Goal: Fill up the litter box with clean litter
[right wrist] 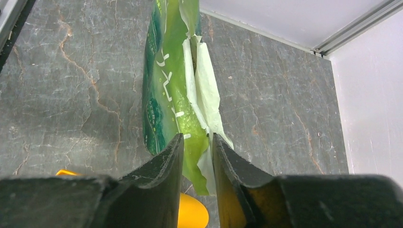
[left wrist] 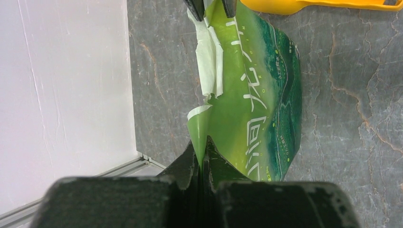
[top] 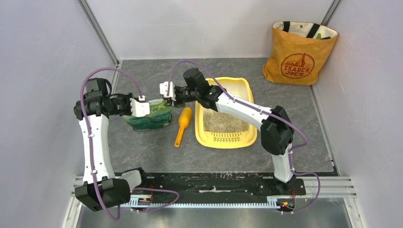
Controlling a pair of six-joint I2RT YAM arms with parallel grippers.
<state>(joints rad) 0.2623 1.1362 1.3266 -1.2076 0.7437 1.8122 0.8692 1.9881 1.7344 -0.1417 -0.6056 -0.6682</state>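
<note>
Left gripper (left wrist: 203,159) jaws pinched shut on green bag (top: 149,118) edge; right gripper (right wrist: 197,152) jaws straddle opposite torn edge, slightly parted. Bag left of box (top: 247,85), litter (top: 225,122) inside. Film thin, crinkly, tear-prone, sagging; grip folded rim.

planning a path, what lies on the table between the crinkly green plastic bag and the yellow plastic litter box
In the top view, the orange-yellow plastic scoop lies on the grey table between the crinkly green plastic bag and the yellow plastic litter box.

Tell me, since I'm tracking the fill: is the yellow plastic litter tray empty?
Not empty. The yellow plastic litter tray holds grey-beige granules across its middle floor; its far end shows bare.
</note>
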